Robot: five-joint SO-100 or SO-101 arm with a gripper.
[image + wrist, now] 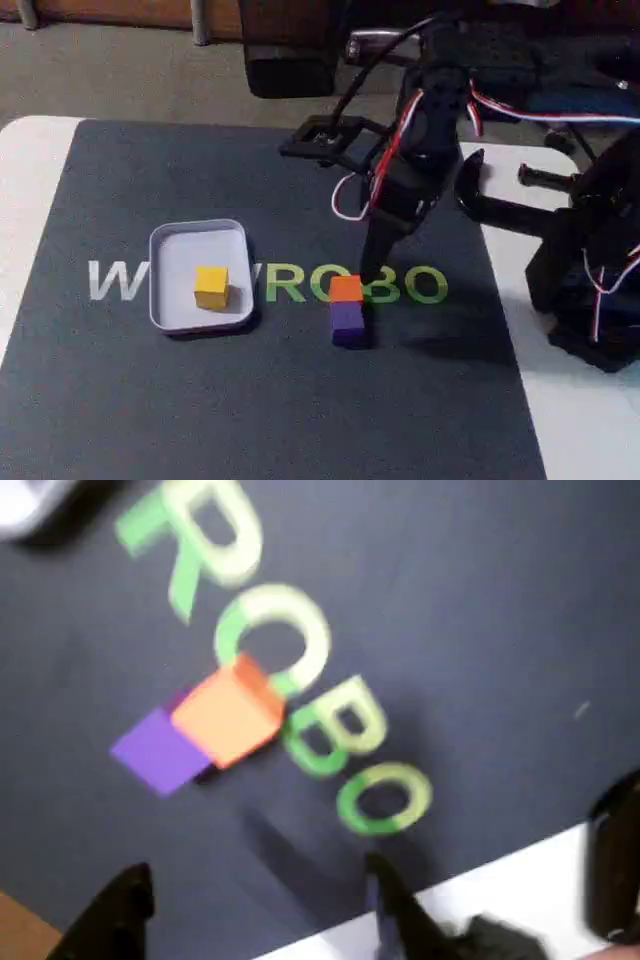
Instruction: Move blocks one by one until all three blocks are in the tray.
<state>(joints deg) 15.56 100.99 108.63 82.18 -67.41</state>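
Resting inside the tray, the yellow block sits right of the tray's middle in the fixed view, on a dark mat with white and green letters that covers much of the white table. The orange block and the purple block touch each other on the mat, well apart from the tray to its right, the orange one over the green lettering. The gripper hangs just above and behind the orange block (its jaws are not resolved there). The blurred wrist view shows the gripper with its two dark fingers spread apart and holding nothing, near the orange block and the purple block.
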